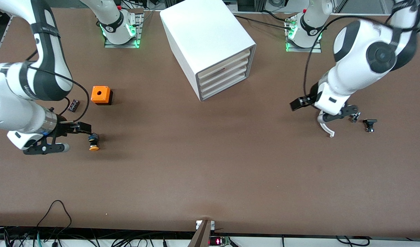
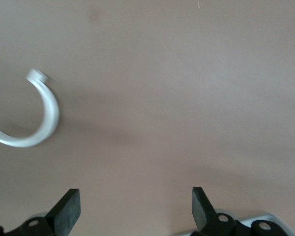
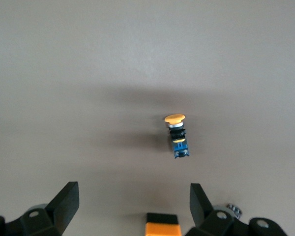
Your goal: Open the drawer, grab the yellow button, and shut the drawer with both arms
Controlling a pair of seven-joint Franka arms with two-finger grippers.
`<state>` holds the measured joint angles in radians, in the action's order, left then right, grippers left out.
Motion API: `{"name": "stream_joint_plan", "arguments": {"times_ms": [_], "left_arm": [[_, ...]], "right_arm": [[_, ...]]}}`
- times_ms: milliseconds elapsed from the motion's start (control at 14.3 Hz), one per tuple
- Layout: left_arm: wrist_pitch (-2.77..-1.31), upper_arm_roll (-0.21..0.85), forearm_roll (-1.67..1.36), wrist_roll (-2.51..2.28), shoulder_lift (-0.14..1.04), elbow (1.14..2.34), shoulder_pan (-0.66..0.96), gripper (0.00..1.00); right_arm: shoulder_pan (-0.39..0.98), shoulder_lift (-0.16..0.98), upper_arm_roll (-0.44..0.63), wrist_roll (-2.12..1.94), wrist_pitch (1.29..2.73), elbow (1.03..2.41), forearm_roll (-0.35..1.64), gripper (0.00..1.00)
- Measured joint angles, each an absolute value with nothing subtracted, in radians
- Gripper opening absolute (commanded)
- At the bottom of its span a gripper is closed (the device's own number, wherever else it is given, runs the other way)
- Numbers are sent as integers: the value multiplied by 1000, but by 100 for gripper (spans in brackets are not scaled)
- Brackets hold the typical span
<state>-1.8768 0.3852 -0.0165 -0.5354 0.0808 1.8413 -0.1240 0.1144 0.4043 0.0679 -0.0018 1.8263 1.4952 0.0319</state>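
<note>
The right arm's black two-finger gripper (image 3: 132, 201) has its fingers spread wide with nothing between them, over bare brown table toward the right arm's end. The tiny push-button with a flat round orange cap and black-and-blue body (image 1: 93, 142) lies on its side on the brown tabletop (image 1: 210, 164), just beside this gripper's fingertips and apart from them. The orange cube with a round hole in its top (image 1: 101, 95) sits farther from the front camera than the button. A small black part (image 1: 73, 105) lies beside the cube.

The left arm's black two-finger gripper (image 2: 135, 209) is also spread wide and holds nothing, over the table toward the left arm's end. A curved white hook (image 2: 37, 120) shows close to it. A small black component (image 1: 370, 124) lies on the table near this gripper.

The big white box-shaped cabinet (image 1: 206, 41) stands between the two arm bases. Its four shallow white tray-like drawers (image 1: 225, 73) all sit flush in the cabinet face.
</note>
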Motion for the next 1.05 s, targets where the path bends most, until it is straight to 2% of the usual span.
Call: {"name": "stream_joint_plan", "arguments": {"times_ms": [140, 349, 558, 1047], "left_arm": [[-1797, 355, 30, -398, 27, 1803, -121, 100], [-1712, 249, 35, -134, -49, 1793, -123, 100], [-1642, 198, 35, -48, -82, 1787, -126, 100], [-1615, 200, 26, -47, -76, 1761, -122, 100]], "right_arm": [[123, 391, 43, 105, 1745, 1419, 32, 100], [158, 344, 27, 205, 1658, 1348, 32, 100], [156, 294, 30, 216, 1629, 1346, 30, 100], [44, 226, 51, 104, 1547, 1429, -5, 100]]}}
